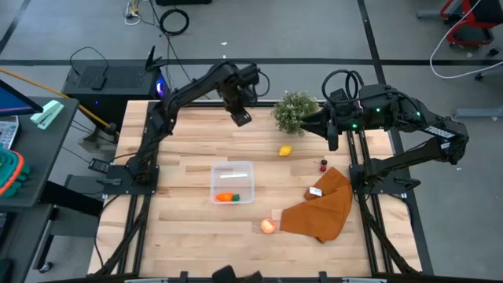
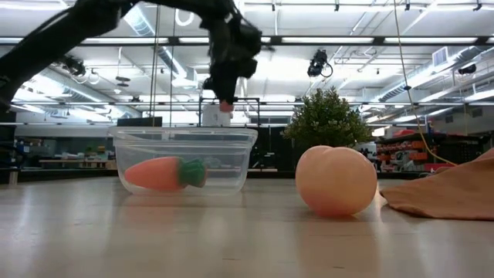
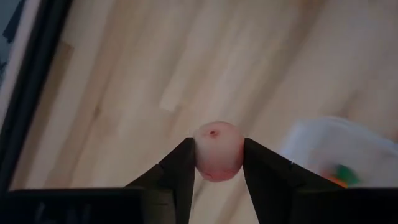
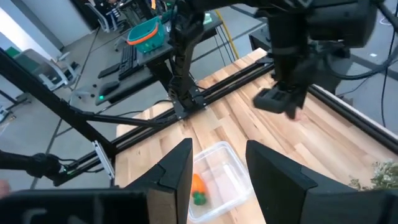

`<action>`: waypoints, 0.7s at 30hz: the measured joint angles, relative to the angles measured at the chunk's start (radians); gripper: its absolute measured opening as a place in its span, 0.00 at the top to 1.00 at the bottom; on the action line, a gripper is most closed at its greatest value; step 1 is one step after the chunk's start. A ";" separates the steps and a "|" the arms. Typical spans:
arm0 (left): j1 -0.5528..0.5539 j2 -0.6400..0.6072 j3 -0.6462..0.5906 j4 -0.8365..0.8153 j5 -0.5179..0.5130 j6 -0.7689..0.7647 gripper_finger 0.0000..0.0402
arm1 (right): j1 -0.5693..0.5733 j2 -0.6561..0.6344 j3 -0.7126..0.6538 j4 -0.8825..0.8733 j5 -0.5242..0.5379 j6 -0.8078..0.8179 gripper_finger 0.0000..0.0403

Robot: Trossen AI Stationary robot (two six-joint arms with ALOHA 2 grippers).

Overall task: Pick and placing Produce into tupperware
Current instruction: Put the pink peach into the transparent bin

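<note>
Pinching a pale pink produce piece [image 3: 217, 151] – left fingers [image 3: 180, 171], raised, right fingers [image 4: 180, 168] spread.

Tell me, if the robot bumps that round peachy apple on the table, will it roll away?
Probably yes. The apple looks nearly ball-shaped and touches the table at only a small spot, so a nudge would likely set it rolling. The brown cloth lying right beside it might stop it on that side. Its skin looks smooth, so it may also slip in a gripper.
</note>
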 joint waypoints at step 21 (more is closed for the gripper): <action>-0.371 -0.132 -0.039 -0.002 0.028 -0.217 0.67 | 0.000 -0.058 0.000 -0.030 -0.004 -0.089 0.70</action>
